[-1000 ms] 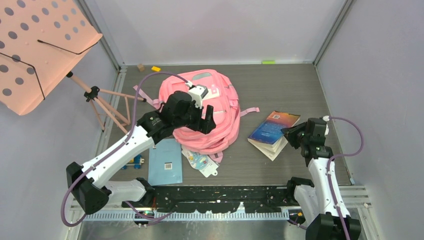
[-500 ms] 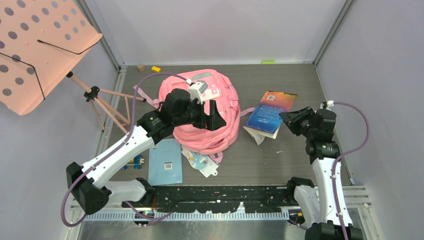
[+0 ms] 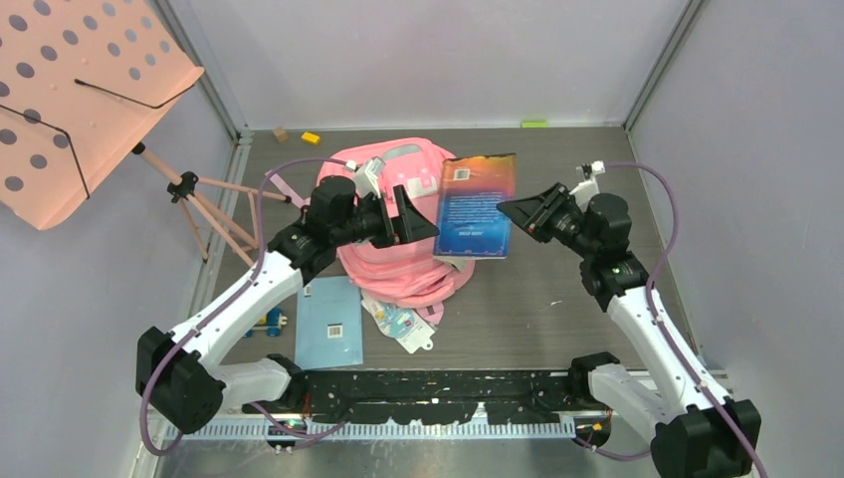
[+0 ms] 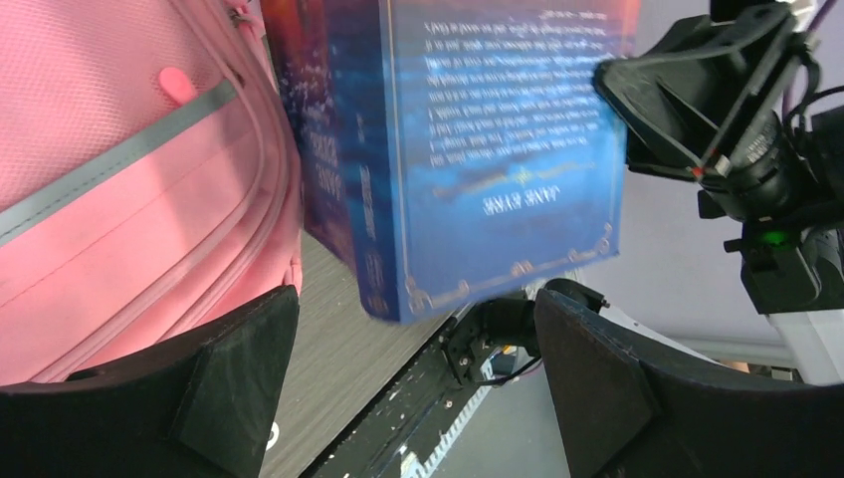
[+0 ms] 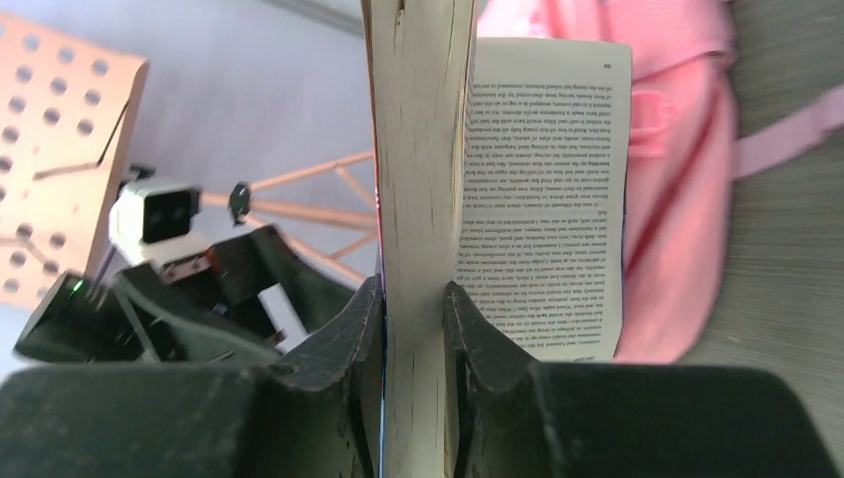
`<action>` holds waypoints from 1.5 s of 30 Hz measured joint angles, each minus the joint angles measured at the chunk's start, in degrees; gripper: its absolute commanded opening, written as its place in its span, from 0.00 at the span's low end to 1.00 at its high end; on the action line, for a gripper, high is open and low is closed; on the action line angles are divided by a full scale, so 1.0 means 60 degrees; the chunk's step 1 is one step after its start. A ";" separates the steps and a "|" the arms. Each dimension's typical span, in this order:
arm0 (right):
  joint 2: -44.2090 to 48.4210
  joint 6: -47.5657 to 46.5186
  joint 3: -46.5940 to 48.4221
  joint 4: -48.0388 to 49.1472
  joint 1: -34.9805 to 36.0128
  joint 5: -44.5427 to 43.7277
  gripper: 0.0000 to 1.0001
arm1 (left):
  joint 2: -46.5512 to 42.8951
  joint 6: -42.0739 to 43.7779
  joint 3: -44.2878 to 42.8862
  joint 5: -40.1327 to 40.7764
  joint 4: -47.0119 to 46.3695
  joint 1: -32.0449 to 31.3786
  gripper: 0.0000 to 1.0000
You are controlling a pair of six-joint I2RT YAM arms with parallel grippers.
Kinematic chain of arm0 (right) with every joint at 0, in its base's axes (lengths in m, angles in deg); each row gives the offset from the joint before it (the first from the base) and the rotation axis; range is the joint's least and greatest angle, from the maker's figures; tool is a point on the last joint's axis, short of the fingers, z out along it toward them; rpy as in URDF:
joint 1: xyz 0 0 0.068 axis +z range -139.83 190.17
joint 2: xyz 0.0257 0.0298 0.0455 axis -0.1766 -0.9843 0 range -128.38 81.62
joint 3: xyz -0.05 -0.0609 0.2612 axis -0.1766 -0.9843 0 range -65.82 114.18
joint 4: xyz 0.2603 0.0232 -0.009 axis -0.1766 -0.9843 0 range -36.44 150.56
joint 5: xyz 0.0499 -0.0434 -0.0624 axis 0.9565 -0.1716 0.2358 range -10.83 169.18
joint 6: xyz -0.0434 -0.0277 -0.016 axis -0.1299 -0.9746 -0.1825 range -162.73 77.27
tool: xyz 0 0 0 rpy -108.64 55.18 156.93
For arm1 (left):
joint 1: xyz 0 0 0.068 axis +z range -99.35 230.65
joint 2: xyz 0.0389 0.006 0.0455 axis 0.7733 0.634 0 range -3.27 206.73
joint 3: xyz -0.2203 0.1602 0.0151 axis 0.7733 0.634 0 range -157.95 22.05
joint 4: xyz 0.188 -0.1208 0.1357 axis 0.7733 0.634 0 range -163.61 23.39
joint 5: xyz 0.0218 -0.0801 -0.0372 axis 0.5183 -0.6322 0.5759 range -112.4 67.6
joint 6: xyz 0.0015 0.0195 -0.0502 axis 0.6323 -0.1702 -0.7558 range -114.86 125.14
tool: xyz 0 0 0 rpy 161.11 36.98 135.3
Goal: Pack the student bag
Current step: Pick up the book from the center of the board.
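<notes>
Pink fabric student bag (image 3: 408, 271), lying on the grey bench (image 3: 567, 299) at the centre of the overhead frame. Right hand (image 3: 513, 209), centre right, is clamped on the page edge of a blue paperback book (image 3: 476, 204), held in the air above the bag's right edge. Left hand (image 3: 413, 217), centre left over the bag, has its fingers spread wide, grips nothing and faces the book's cover. Salmon music stand (image 3: 80, 90) stands upper left; pale blue booklet (image 3: 329, 321) lies flat on the bench below the bag.

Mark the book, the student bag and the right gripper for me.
book (image 3: 476, 204), top view, middle of its blue cover.
student bag (image 3: 398, 271), top view, pink fabric on its near side.
right gripper (image 5: 413, 289), right wrist view, between the fingertips clamped on the book.
</notes>
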 measured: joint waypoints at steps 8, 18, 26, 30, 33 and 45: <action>-0.0619 0.0091 0.0430 0.1504 0.1479 0.0273 0.01 | -0.0357 -0.0033 0.0211 -0.0058 0.0018 0.0237 0.90; -0.1249 0.0273 0.0510 0.2586 0.2350 0.0270 0.01 | -0.0805 -0.0528 0.1042 -0.0087 -0.0616 0.0339 0.62; -0.1421 0.0284 0.0506 0.2991 0.2448 0.0084 0.01 | -0.1483 -0.1071 0.1716 -0.0047 -0.1588 0.0437 0.01; -0.1421 0.0117 0.0506 0.2954 0.2492 -0.0018 0.17 | -0.1880 -0.1056 0.1829 -0.0036 -0.1701 0.0444 0.00; -0.1421 -0.0106 0.0506 0.2670 0.2517 -0.0186 0.49 | -0.2029 -0.1005 0.1880 -0.0044 -0.1672 0.0452 0.00; -0.1763 -0.0466 0.0313 0.2994 0.2535 -0.0040 0.94 | -0.2561 0.0590 0.1592 -0.0342 0.0124 0.0601 0.00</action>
